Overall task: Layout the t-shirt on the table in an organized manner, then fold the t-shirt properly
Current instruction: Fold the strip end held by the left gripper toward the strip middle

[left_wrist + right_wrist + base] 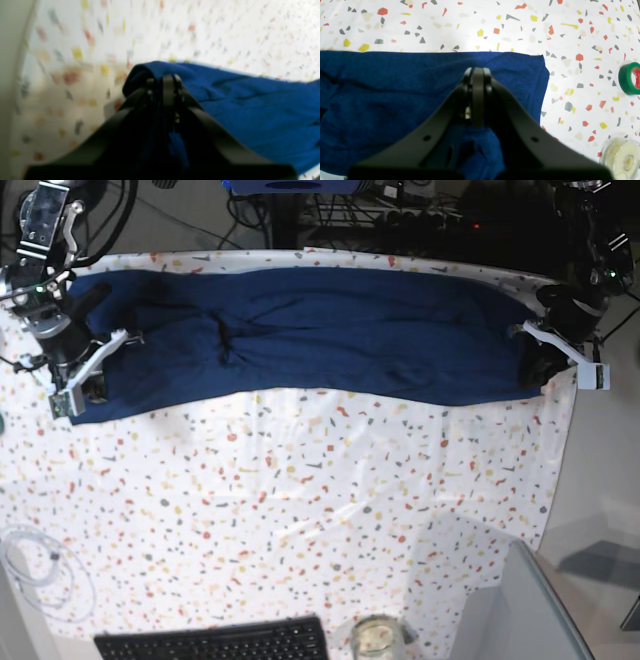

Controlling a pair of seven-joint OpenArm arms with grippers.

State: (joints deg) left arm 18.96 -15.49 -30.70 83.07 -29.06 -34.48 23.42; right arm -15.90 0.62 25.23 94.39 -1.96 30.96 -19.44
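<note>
— So where is the shirt?
— Along the far edge of the table, spread out as a long band reaching nearly from one side edge to the other.
— And the pincers?
— Left gripper is clamped on a bunched fold of the shirt at its end. Right gripper has its jaws closed too, with fabric lying loose beneath them near the shirt's other end.
— Anything else nearby?
— Green tape beside that end.

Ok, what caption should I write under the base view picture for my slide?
The left robot hand pinches one end of the blue t-shirt and the right hand hovers over the other end on the speckled table.
</note>
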